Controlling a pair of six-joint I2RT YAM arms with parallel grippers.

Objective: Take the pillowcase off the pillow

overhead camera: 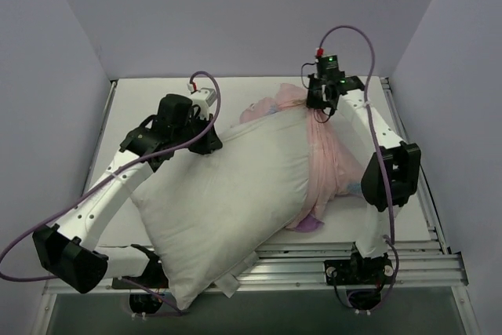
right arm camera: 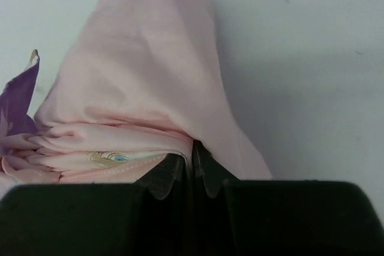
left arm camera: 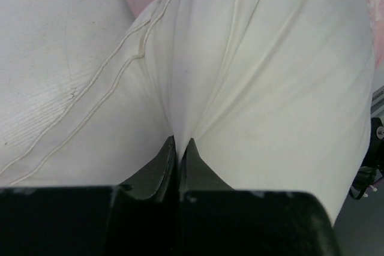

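The plump white pillow (overhead camera: 223, 202) lies slantwise across the table, most of it bare. The pale pink pillowcase (overhead camera: 333, 158) is bunched over its far right end, with a purple corner near the front. My left gripper (overhead camera: 205, 137) is shut on a pinch of the pillow's white fabric (left arm camera: 240, 76) partway along its far left side; the gripper also shows in the left wrist view (left arm camera: 179, 142). My right gripper (overhead camera: 321, 109) is shut on a gathered fold of the pillowcase (right arm camera: 138, 88) at the far end and holds it up; the gripper also shows in the right wrist view (right arm camera: 189, 148).
The white table (overhead camera: 141, 103) has grey walls on three sides. A metal rail frame (overhead camera: 408, 264) runs along the front right edge. The pillow's near corner hangs over the table's front edge.
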